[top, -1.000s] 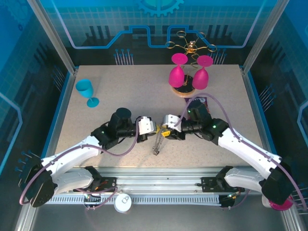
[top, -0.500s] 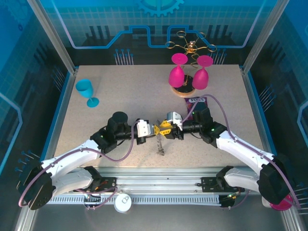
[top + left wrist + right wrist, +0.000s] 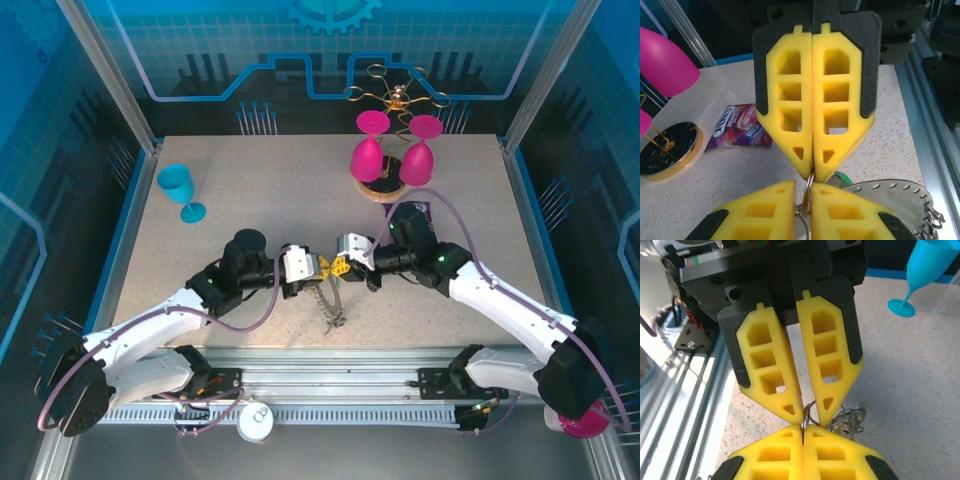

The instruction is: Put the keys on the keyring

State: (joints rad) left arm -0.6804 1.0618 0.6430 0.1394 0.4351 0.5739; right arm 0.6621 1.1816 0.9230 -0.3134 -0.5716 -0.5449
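Both sets of jaws meet nose to nose at the lower centre of the overhead view, above the worktop (image 3: 250, 190). My right gripper (image 3: 341, 268) is clamped tight on a thin wire loop (image 3: 803, 419). The left gripper (image 3: 325, 270) has its jaws a sliver apart with that same loop in the gap, so I judge it isn't pinching. The keyring (image 3: 326, 298) dangles just below them, its low end clear of the worktop. In the left wrist view its holed rim is at lower right, with a green key head (image 3: 842, 176) beside it. I read this as the threading step. Next I'd need to work the loop along slowly, with the right clamp firm so nothing drops.
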